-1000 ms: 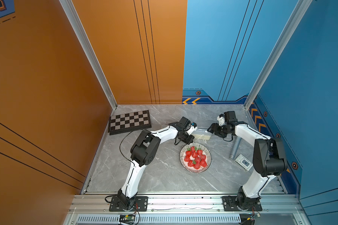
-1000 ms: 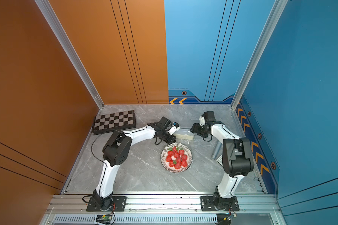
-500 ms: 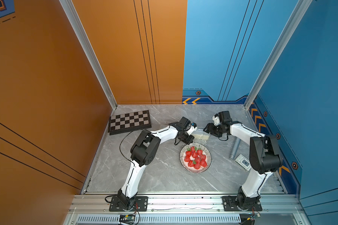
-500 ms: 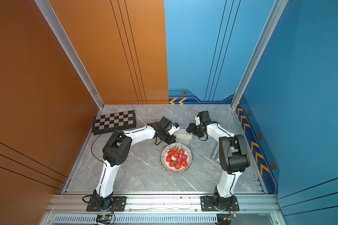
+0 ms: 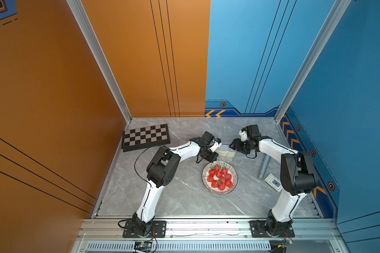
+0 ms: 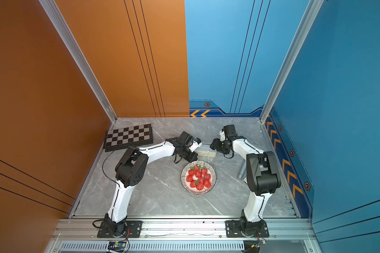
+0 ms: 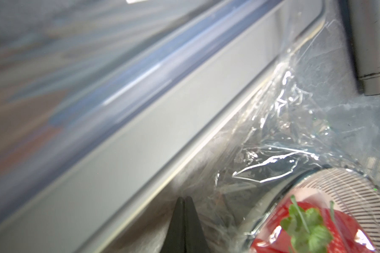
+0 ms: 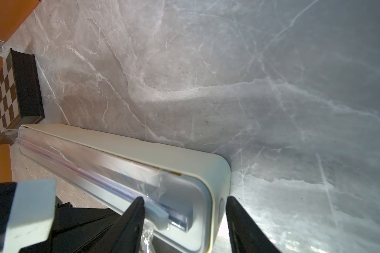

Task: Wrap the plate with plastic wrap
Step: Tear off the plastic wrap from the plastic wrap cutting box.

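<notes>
Wrapping progress: well along by my judgement; clear film is out of the box and over the dish.
Chequered board (image 5: 145,137): lies flat at the far left of the table (image 5: 173,197), well apart from the work.
Left gripper (image 7: 184,200): jaws pressed together, low beside the box's long front edge. Film lies around the tips, but I cannot tell whether any is pinched.
Plastic wrap (image 7: 272,153): a clear crinkled, glossy sheet runs from the box front over the plate. It lies over the berries.
Dispenser box (image 5: 225,151): on the table just behind the plate, between the two grippers, clear lid down.
Plate (image 5: 204,178): flat on the table in front of the box, loaded with strawberries (image 5: 220,177).
Right gripper (image 8: 184,198): jaws apart, straddling the box's end wall, one finger over the lid and one outside. No firm clamp is visible.
Grey cylinder (image 5: 264,167): lies to the right, not involved.
Remaining: steady the box, cut the film, and tuck the edges around the rim.
</notes>
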Motion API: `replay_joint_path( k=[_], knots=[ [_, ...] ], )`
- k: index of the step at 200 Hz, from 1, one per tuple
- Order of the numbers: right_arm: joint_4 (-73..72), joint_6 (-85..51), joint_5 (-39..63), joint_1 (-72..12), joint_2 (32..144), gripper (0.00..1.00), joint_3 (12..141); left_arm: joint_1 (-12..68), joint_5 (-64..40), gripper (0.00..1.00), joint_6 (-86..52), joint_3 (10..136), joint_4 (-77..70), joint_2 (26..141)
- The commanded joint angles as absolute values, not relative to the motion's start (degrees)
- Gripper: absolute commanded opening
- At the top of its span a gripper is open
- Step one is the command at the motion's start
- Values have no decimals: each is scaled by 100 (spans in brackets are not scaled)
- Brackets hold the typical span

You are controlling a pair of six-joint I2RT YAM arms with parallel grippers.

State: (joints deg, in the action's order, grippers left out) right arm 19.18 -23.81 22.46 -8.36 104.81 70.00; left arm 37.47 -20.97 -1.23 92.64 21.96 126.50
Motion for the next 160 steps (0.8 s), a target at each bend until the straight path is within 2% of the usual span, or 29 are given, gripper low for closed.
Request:
replay_joint_path(
  k=[1,26,108,160],
  knots=[
    [2198,-2259,2250,-905,10574,63,7173,3779,-1944,0,-9,9148,2508,12482],
    [2197,-2303,2162,-931,10582,63,7082,3787,-1905,0,-9,9146,2509,12489],
    [2197,-2150,2083,-553,10287,51,6590,3701,-1686,0,0,8861,2508,12369],
    [2207,-1938,2103,-280,10303,49,6433,3683,-1650,0,0,8772,2506,12335]
  ],
)
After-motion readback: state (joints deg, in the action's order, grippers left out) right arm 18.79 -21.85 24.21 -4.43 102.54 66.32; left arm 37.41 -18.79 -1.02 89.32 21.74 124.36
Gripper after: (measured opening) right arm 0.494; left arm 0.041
